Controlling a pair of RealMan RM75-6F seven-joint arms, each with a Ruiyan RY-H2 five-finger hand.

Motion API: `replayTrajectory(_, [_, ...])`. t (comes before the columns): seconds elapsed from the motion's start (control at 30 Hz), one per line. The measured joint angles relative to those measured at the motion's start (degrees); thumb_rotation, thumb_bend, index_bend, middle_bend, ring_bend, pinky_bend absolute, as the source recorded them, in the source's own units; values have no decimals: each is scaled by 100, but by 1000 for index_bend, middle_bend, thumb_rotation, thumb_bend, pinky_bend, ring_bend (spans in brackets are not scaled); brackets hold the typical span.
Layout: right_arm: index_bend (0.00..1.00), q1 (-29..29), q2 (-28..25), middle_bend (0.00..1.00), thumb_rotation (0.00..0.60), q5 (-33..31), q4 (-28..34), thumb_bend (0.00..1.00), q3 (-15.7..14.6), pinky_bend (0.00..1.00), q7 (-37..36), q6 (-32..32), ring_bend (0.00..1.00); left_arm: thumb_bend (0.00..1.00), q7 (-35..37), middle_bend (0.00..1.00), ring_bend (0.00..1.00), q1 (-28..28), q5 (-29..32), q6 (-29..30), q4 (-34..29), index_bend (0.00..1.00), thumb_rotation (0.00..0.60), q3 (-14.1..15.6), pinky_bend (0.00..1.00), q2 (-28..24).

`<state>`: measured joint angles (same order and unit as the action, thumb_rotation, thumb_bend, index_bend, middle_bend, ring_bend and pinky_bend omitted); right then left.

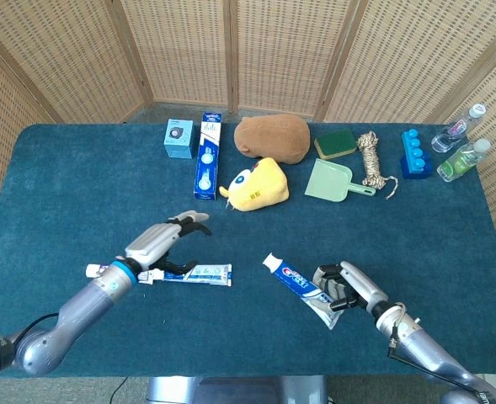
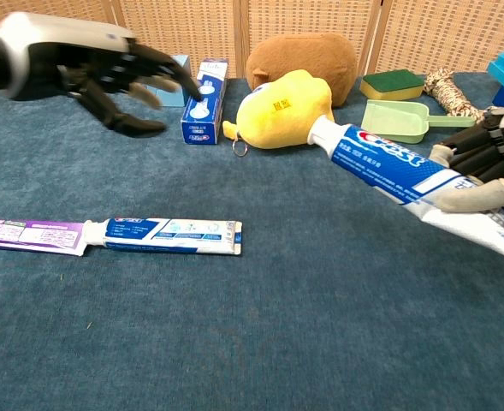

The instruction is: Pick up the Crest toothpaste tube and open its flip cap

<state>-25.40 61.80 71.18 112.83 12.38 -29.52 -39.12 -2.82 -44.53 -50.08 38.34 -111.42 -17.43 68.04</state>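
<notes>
The Crest toothpaste tube (image 1: 296, 284) (image 2: 380, 159) is blue and white with a white cap (image 1: 270, 263) (image 2: 323, 134) pointing left. My right hand (image 1: 342, 285) (image 2: 483, 163) grips its rear half and holds it above the blue cloth, cap end raised and free. My left hand (image 1: 168, 239) (image 2: 93, 70) is open in mid-air, fingers spread and pointing right toward the tube. It hovers above another toothpaste tube (image 1: 159, 273) (image 2: 106, 235) that lies flat, and is still well left of the Crest cap.
At the back of the blue table (image 1: 79, 194) stand a small blue box (image 1: 178, 139), a long blue carton (image 1: 207, 156), a brown plush (image 1: 271, 137), a yellow plush (image 1: 256, 184), a green dustpan (image 1: 333, 181), a sponge (image 1: 337, 143), rope (image 1: 370, 158), blue blocks (image 1: 413, 153) and bottles (image 1: 462, 160).
</notes>
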Motion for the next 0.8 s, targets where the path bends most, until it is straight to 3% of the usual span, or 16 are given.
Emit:
replayTrajectory(0.47, [997,-249,158,755,600,-128,59,498,-38,766,-228,80,732,344,805,67,0,-1197,590,-1113,739,239,600,-233,81,473])
replayTrajectory(0.8, [997,-357,206,755,600,-12,117,497,-45,766,-482,103,732,343,1318,71,0,-1458,596,-1410,963,257,600,-278,83,617])
